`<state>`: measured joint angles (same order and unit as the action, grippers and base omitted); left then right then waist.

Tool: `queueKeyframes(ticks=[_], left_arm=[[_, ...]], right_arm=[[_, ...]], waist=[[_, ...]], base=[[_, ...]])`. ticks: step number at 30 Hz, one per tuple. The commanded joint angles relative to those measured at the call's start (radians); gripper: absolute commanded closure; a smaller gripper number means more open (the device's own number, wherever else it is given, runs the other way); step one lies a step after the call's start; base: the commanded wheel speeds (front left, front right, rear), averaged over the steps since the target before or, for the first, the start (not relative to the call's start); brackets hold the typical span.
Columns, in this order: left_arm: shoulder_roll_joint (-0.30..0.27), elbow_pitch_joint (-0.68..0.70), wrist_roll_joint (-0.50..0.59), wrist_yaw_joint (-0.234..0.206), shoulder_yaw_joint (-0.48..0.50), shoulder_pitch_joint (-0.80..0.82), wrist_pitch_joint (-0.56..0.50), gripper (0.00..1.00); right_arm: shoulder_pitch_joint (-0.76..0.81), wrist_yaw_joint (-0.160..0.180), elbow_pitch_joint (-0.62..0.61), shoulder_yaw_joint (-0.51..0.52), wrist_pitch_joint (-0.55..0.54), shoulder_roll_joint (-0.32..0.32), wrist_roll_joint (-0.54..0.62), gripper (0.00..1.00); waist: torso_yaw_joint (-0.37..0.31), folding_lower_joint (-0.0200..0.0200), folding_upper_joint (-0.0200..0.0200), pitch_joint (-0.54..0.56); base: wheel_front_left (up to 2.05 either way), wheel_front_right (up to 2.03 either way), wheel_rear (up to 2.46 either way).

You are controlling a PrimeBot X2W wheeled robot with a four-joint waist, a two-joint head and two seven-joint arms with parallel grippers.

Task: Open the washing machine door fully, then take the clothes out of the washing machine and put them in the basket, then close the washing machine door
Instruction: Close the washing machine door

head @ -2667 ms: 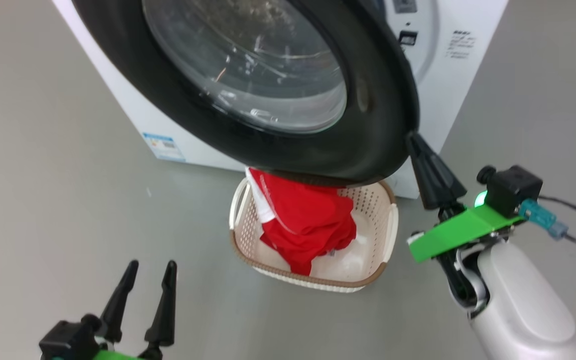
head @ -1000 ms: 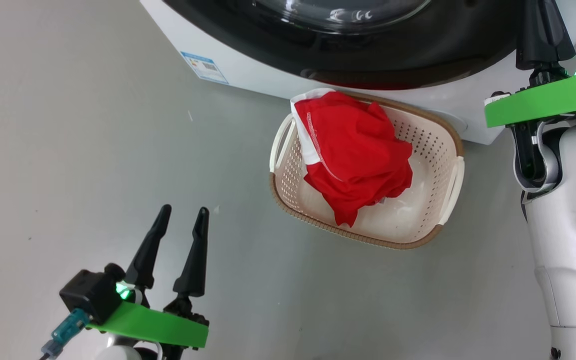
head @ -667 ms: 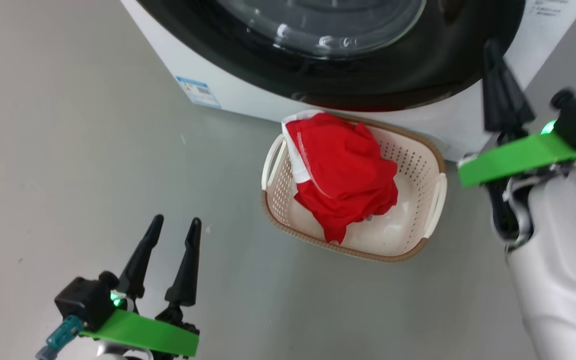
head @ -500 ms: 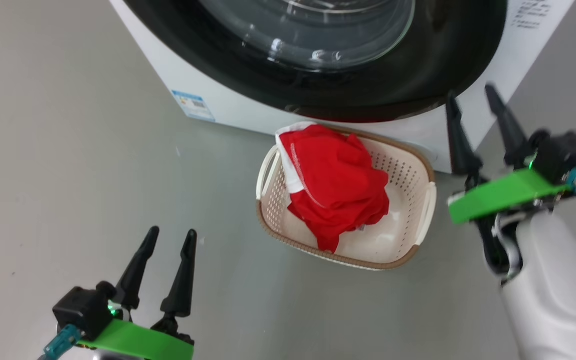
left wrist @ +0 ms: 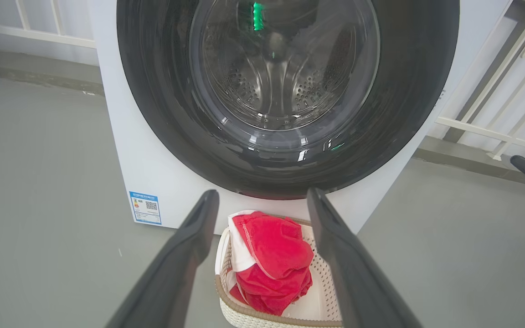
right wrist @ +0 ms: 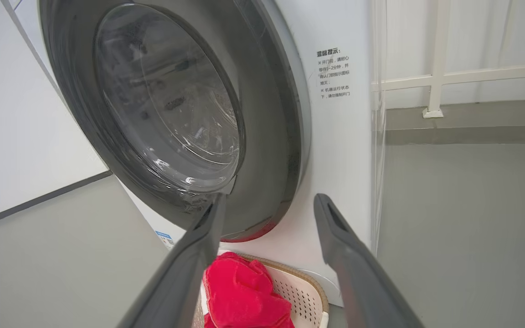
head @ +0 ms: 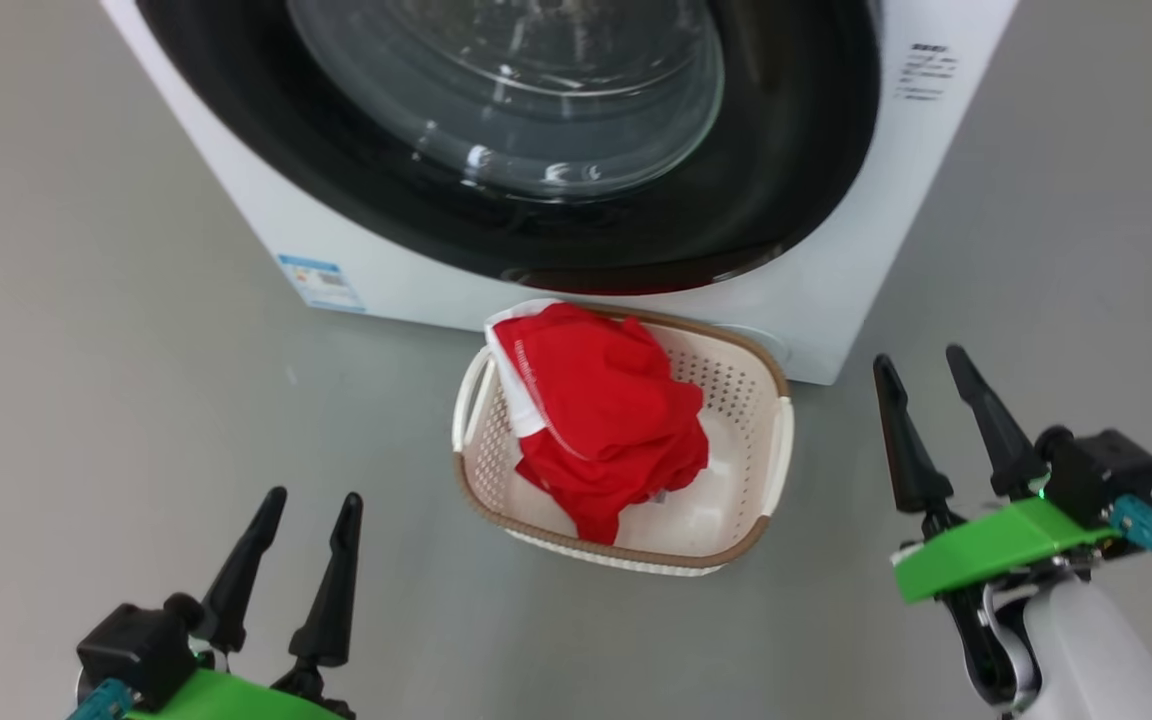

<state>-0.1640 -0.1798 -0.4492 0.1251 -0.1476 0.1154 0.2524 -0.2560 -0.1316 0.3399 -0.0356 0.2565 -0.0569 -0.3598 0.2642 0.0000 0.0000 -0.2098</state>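
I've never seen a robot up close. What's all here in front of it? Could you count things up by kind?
Washing machine: 1
Basket: 1
Heap of red clothes: 1 (garments in it can't be counted)
Grippers: 2, left gripper and right gripper
Total: 5

Glossy black washing machine door (head: pixel 786 200), clear glass; soft red cloth clothes (head: pixel 601 420); cream plastic basket (head: pixel 746 390); my matt black fingers (head: pixel 333 580).

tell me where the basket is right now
Head view, centre: the basket sits on the floor just in front of the washing machine, below its door, with the red clothes inside.
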Motion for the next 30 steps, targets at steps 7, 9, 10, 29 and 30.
queueKeyframes(ticks=[7, 9, 10, 29, 30], left_arm=[[-0.039, 0.022, 0.017, 0.006, 0.053, -0.021, 0.009, 0.0], [-0.043, 0.021, 0.02, 0.006, 0.055, -0.024, 0.009, 0.0], [-0.045, 0.021, 0.022, 0.006, 0.056, -0.024, 0.009, 0.0], [-0.043, 0.034, 0.048, 0.006, 0.111, -0.082, 0.009, 0.0], [-0.042, 0.035, 0.049, 0.006, 0.114, -0.085, 0.009, 0.0]], right_arm=[[0.079, 0.001, -0.052, -0.019, 0.005, 0.007, -0.016, 0.0], [0.097, 0.001, -0.056, -0.022, 0.005, 0.007, -0.017, 0.0], [0.105, 0.001, -0.058, -0.022, 0.005, 0.007, -0.018, 0.0], [0.247, 0.001, -0.103, 0.016, 0.005, 0.007, -0.031, 0.0], [0.254, 0.001, -0.107, 0.018, 0.005, 0.007, -0.031, 0.0]], waist=[[-0.074, 0.0, 0.0, 0.048], [-0.087, 0.0, 0.0, 0.053], [-0.092, 0.0, 0.0, 0.055], [-0.186, 0.0, 0.0, 0.111], [-0.19, 0.0, 0.0, 0.113]], base=[[0.0, 0.0, 0.0], [0.0, 0.0, 0.0], [0.0, 0.0, 0.0], [0.0, 0.0, 0.0], [0.0, 0.0, 0.0]])
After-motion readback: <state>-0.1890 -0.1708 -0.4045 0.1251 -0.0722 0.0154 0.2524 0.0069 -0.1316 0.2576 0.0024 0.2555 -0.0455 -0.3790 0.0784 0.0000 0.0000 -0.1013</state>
